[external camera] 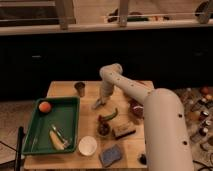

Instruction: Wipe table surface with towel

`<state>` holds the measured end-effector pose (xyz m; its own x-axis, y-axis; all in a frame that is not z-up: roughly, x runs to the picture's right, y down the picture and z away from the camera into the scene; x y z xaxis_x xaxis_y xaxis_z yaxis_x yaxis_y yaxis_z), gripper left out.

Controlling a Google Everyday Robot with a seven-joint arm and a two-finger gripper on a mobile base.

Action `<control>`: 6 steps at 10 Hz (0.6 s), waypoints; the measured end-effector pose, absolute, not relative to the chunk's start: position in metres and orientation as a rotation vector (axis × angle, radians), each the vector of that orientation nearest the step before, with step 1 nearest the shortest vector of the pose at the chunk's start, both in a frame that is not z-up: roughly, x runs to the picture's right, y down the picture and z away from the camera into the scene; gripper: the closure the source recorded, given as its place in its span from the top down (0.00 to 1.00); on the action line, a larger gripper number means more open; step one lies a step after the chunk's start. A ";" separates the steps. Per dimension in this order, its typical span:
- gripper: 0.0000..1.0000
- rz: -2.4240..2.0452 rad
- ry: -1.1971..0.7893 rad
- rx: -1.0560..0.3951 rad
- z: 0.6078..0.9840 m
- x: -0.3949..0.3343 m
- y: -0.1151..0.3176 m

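The table surface [65, 89] is a pale tan wooden top. The towel [97, 104] is a small pale grey-blue cloth lying on it near the middle, just right of the green tray. My gripper [103, 98] points down at the end of the white arm. It sits right over the towel's upper edge and seems to touch it. The arm reaches in from the lower right and hides part of the table's right side.
A green tray [73, 102] at left holds an orange ball [45, 106] and a banana [56, 140]. A metal cup [80, 88] stands behind the towel. A green pepper [110, 115], brown sponge [124, 131], white bowl [87, 145] and blue pad [111, 155] lie in front.
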<state>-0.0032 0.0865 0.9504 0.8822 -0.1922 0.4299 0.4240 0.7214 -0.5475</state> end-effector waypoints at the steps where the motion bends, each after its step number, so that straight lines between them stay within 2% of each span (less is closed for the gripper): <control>1: 0.03 -0.351 -0.360 -0.688 0.950 -0.003 0.087; 2: 0.00 -0.353 -0.360 -0.690 0.949 -0.003 0.088; 6: 0.00 -0.365 -0.350 -0.685 0.940 -0.002 0.084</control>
